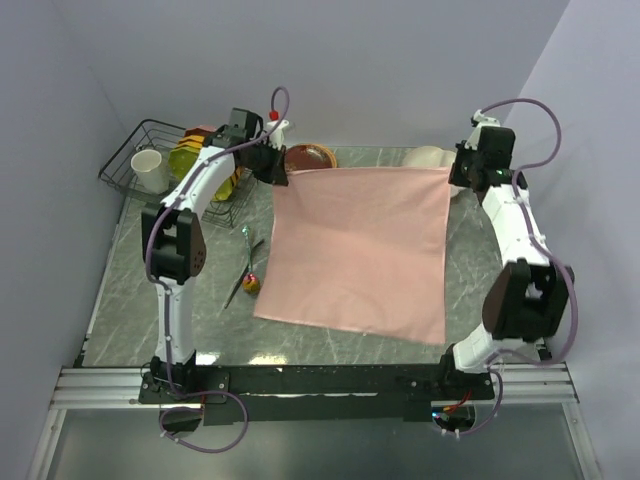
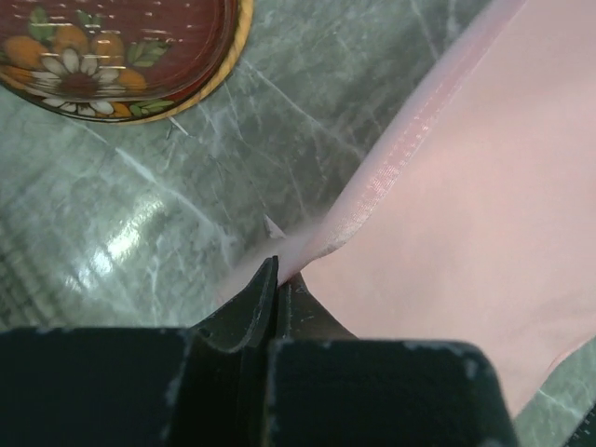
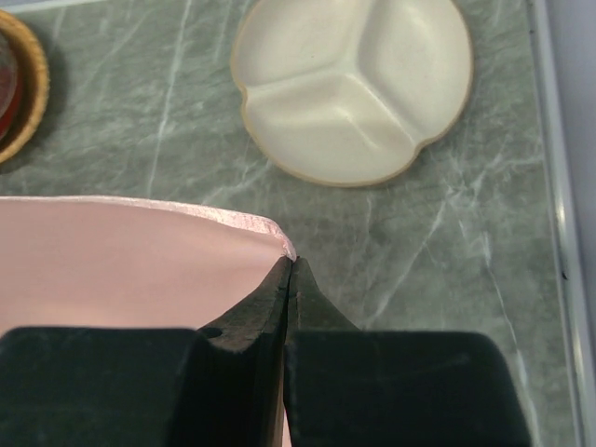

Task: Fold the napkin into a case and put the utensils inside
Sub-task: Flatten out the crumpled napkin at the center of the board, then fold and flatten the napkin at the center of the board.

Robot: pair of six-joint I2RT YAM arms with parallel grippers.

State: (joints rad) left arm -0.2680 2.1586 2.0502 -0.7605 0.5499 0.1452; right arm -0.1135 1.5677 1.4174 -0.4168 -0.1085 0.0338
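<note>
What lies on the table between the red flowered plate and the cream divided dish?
Nothing: the right wrist view shows bare grey table between the red flowered plate and the cream divided dish. The napkin's edge runs nearer the camera.

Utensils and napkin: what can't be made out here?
- utensils: top view, too small to tell fork from spoon; outside both wrist views.
- napkin: hides the table beneath it; wrist views crop it at their edges.
- rack contents: top view, partly behind the left arm.
</note>
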